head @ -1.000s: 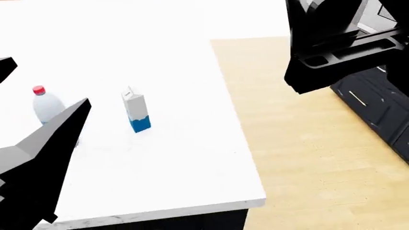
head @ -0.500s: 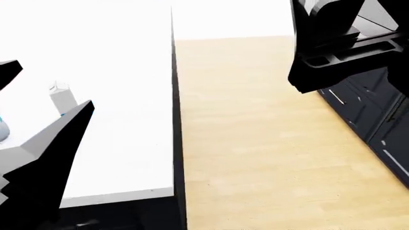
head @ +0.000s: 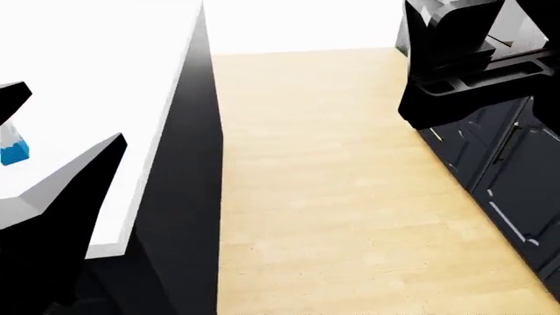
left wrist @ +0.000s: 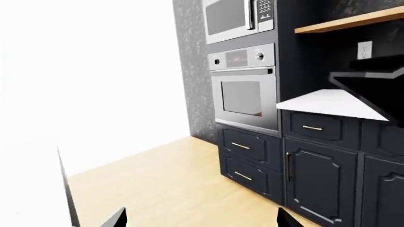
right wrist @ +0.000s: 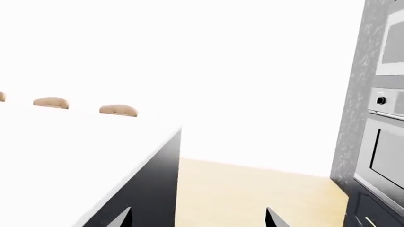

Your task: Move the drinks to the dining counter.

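Counter [head: 105,79] has slid leftward since a second ago; the bottle is gone from view and only the milk carton [head: 12,147] shows, upright at the head view's left edge. Both grippers' tips [left wrist: 200,218] [right wrist: 197,217] stand wide apart, empty.

My worktop [head: 122,72] has a smooth, plain white top, bright and almost textureless, over flat matt black sides; the floor [head: 341,197] beside it is pale wood planking with a soft satin sheen. The cabinets [left wrist: 315,165] look like dark painted panels, semi-matt, with small brass-coloured metal handles; the oven [left wrist: 245,90] is brushed grey metal with a glossy glass door, against a rough speckled grey wall [left wrist: 196,71].
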`<state>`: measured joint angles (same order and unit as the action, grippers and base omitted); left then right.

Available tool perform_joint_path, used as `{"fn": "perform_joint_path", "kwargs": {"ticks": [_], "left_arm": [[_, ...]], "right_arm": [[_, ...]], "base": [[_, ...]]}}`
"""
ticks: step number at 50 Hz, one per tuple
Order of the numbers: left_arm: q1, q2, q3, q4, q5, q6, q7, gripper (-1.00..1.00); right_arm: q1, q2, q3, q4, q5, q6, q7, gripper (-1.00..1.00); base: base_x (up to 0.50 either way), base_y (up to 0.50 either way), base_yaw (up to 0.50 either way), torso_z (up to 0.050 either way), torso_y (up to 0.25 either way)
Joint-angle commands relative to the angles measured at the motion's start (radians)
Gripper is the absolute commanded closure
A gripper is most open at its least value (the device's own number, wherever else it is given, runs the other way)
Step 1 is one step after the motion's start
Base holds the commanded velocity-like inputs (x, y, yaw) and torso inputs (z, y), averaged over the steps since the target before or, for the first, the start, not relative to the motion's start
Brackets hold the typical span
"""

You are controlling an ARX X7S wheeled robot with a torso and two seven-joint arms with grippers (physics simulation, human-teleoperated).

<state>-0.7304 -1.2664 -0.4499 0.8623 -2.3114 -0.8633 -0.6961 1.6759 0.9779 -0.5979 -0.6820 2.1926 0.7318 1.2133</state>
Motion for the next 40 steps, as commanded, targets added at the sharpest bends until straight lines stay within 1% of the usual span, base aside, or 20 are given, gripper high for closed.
{"fn": "perform_joint_path", "kwargs": {"ticks": [1,10,21,31,33,40], "left_arm": [[0.002,0.007,-0.002,0.001,0.0,-0.004,-0.004,-1.0],[-0.001,0.005,-0.005,-0.002,-0.003,-0.004,-0.004,-1.0],[-0.003,0.005,-0.003,-0.001,-0.003,-0.004,-0.007,-1.0],[0.0,0.012,0.002,0.001,0.004,-0.011,-0.008,-1.0],[0.0,0.01,0.002,0.0,0.004,-0.014,-0.007,-1.0],[0.003,0.014,-0.003,-0.002,0.006,-0.021,-0.007,-1.0]], "right_arm": [[-0.002,0.007,-0.015,0.01,-0.004,0.012,0.012,-1.0],[0.015,0.0,-0.024,0.015,0.004,0.023,0.017,-1.0],[0.014,0.004,-0.024,0.012,-0.002,0.024,0.017,-1.0],[0.003,0.014,-0.023,0.009,-0.008,0.018,0.018,-1.0],[0.027,0.014,-0.05,0.017,-0.011,0.058,0.043,-1.0],[0.017,0.016,-0.058,0.019,-0.005,0.057,0.047,-1.0]], "base": [[0.49,-0.12,0.0,0.0,0.0],[0.48,-0.17,0.0,0.0,0.0],[0.46,-0.29,0.0,0.0,0.0],[0.38,-0.33,0.0,0.0,0.0],[0.37,-0.34,0.0,0.0,0.0],[0.28,-0.36,0.0,0.0,0.0]]}}
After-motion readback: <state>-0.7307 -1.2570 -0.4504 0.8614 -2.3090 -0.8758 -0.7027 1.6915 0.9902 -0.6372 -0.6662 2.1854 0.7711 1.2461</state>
